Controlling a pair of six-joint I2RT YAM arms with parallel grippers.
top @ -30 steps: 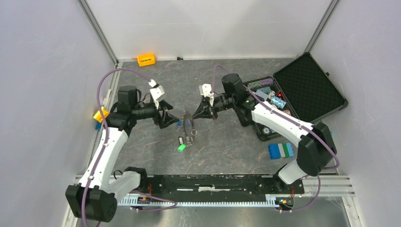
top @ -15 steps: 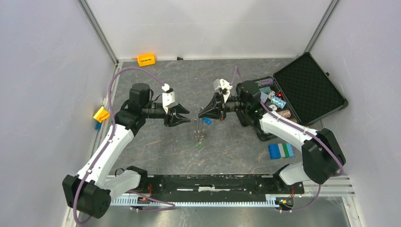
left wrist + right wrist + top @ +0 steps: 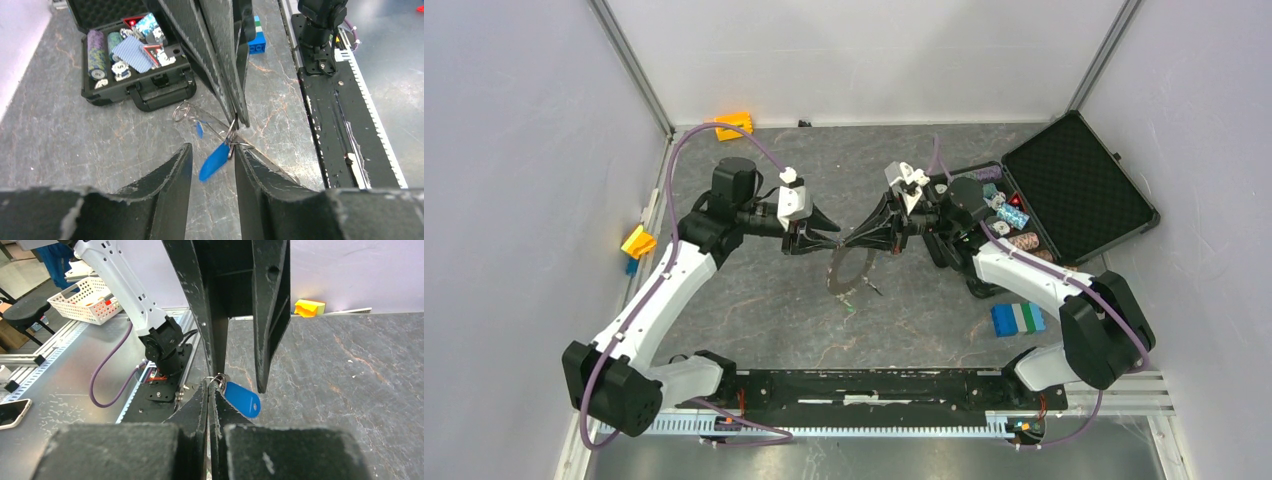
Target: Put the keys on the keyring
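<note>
The keyring point(image 3: 832, 272) hangs in the air between both grippers, its thin rim pinched by my right gripper point(image 3: 852, 242), which is shut on it point(image 3: 210, 386). A key with a blue tag point(image 3: 242, 399) dangles from the ring just beside the right fingertips. My left gripper point(image 3: 832, 241) faces the right one tip to tip. It is open point(image 3: 212, 147), and the blue tag point(image 3: 212, 162) hangs between its fingers without being gripped. More keys hang below the ring point(image 3: 869, 288), and a green tag point(image 3: 848, 308) shows beneath them.
An open black case point(image 3: 1079, 185) with striped chips point(image 3: 1009, 215) lies at the right. A blue-green-white block point(image 3: 1018, 318) sits in front of it. An orange block point(image 3: 734, 125) is at the back wall and a yellow piece point(image 3: 637, 241) at the left edge.
Both grippers rose, lifting the keyring with its keys off the table. The ring now hangs face-on between the tips, which have come closer together.
</note>
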